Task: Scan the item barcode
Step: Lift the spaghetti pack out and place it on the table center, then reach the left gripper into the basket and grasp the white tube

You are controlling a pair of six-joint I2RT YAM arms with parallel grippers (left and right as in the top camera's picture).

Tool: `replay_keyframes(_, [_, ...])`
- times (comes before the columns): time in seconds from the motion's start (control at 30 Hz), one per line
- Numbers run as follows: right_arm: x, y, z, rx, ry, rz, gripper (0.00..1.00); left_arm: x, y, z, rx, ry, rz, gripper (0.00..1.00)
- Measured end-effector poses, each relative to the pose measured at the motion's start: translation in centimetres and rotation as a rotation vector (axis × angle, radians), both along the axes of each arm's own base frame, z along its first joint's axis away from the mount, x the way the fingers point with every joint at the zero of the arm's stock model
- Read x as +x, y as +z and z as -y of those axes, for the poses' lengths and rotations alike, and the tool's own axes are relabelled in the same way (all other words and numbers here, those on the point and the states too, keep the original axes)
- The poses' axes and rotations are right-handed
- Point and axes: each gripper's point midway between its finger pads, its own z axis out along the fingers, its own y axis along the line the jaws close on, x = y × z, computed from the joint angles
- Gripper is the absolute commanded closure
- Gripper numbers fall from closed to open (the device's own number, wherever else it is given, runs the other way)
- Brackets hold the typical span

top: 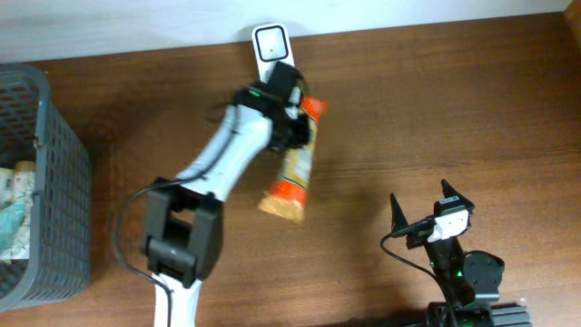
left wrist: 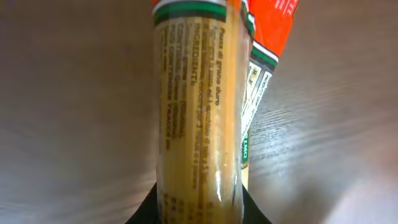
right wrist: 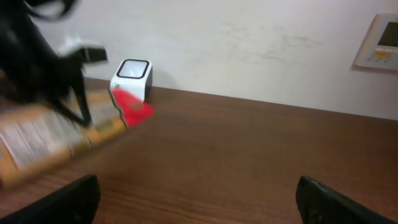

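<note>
The item is a long clear packet of spaghetti (top: 292,173) with orange ends, held above the table. My left gripper (top: 295,123) is shut on its upper part, just below the white scanner (top: 270,44) at the table's back edge. In the left wrist view the packet (left wrist: 199,112) fills the middle, and dark fingers (left wrist: 256,210) press it from both sides. The printed text is blurred and I cannot make out a barcode. My right gripper (top: 420,195) stands open and empty at the front right. From its wrist I see the scanner (right wrist: 132,78) and the packet (right wrist: 62,134) to the left.
A grey slatted basket (top: 54,127) holding other packets stands at the left edge. A white wall runs behind the table. A wall panel (right wrist: 380,42) shows at the far right of the right wrist view.
</note>
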Motion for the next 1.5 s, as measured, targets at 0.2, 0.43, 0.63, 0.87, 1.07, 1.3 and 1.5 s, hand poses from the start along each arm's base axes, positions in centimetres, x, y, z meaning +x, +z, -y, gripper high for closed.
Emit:
replay_keyframes(0.2, [0.0, 0.0, 0.0, 0.0, 0.0, 0.001, 0.01, -4.3, -3.7, 2.7, 0.178, 0.336, 0.048, 0.42])
replay_keyframes(0.43, [0.0, 0.0, 0.0, 0.001, 0.0, 0.0, 0.01, -3.1, -2.6, 1.1, 0.274, 0.302, 0.147, 0.01])
replay_keyframes(0.63, [0.0, 0.0, 0.0, 0.0, 0.0, 0.001, 0.02, 2.4, 13.1, -4.1, 0.271, 0.104, 0.418, 0.01])
replay_keyframes(0.87, [0.0, 0.0, 0.0, 0.0, 0.0, 0.001, 0.01, -0.4, 29.8, -35.6, 0.418, 0.695, 0.59, 0.0])
replay_keyframes(1.07, [0.0, 0.0, 0.0, 0.0, 0.0, 0.001, 0.01, -6.6, 24.9, -51.6, 0.579, 1.022, 0.372, 0.01])
replay_keyframes(1.3, [0.0, 0.0, 0.0, 0.001, 0.0, 0.0, 0.01, -5.2, 14.3, -56.5, 0.58, 0.783, 0.352, 0.02])
replay_keyframes(1.5, [0.0, 0.0, 0.0, 0.0, 0.0, 0.001, 0.01, -6.1, 4.3, -59.5, 0.566, 0.708, 0.188, 0.05])
